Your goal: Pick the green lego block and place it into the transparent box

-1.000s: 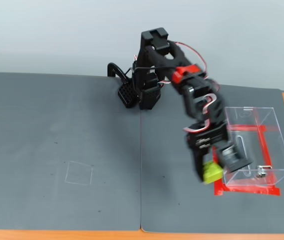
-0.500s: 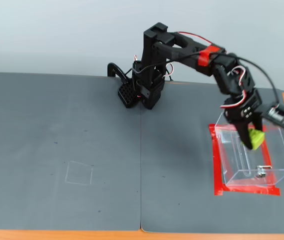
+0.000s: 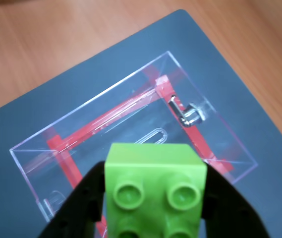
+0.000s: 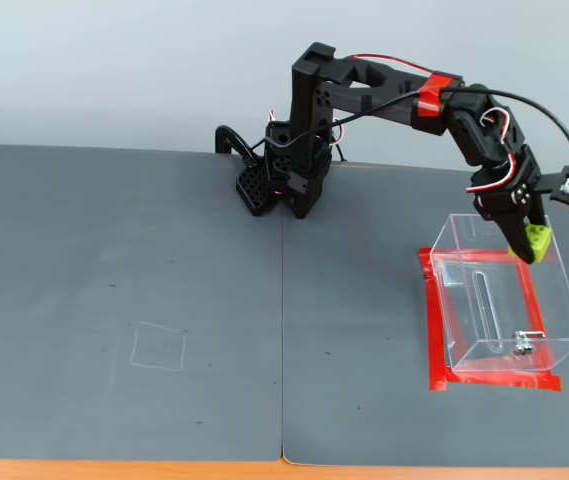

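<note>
- The end effector (image 4: 532,245) is closed on the block (image 4: 537,240), with one black finger (image 3: 79,206) pressed on each side of it.
- In the wrist view the block (image 3: 155,191) is lime green, and its round studs face the camera.
- The block is up in the air, above the back edge of the box (image 4: 509,300). It is not inside the box.
- The box is clear, and its top is open. It sits on the right side of the grey mat (image 4: 164,300) in the fixed view.
- Red tape (image 4: 432,320) runs around the bottom of the box.
- A small metal part (image 3: 188,114) sits low on one wall of the box.
- The arm (image 4: 384,95) reaches from its base (image 4: 289,180) at the back of the mat over to the box.
- The wooden bench (image 3: 81,44) shows past the edge of the mat.
</note>
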Available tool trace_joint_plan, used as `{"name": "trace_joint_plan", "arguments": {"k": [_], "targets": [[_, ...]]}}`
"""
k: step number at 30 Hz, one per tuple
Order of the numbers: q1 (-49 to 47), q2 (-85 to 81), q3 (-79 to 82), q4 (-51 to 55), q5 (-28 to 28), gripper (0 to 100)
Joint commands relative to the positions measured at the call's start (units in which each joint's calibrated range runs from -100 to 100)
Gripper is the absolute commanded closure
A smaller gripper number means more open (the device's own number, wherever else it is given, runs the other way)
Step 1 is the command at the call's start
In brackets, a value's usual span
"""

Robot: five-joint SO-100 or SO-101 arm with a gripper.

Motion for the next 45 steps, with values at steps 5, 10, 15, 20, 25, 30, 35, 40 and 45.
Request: {"name": "trace_joint_plan", "arguments": {"k": [5, 10, 15, 20, 25, 30, 35, 40, 45], "targets": [[-0.8, -2.4, -1.2, 0.1, 0.2, 84], [-0.8, -2.4, -1.2, 0.1, 0.2, 84], [-0.8, -2.4, -1.1, 0.1, 0.3, 75], [-0.6, -3.0, 0.4, 0.1, 0.3, 73], [0.0, -3.4, 0.7, 0.1, 0.3, 73], [2.8, -3.6, 0.5, 0.1, 0.3, 78], [7.8, -7.7, 3.6, -0.8, 0.3, 92], [14.6, -14.2, 10.6, -1.9, 0.2, 98], [21.4, -21.4, 20.6, -9.1, 0.2, 98]]}}
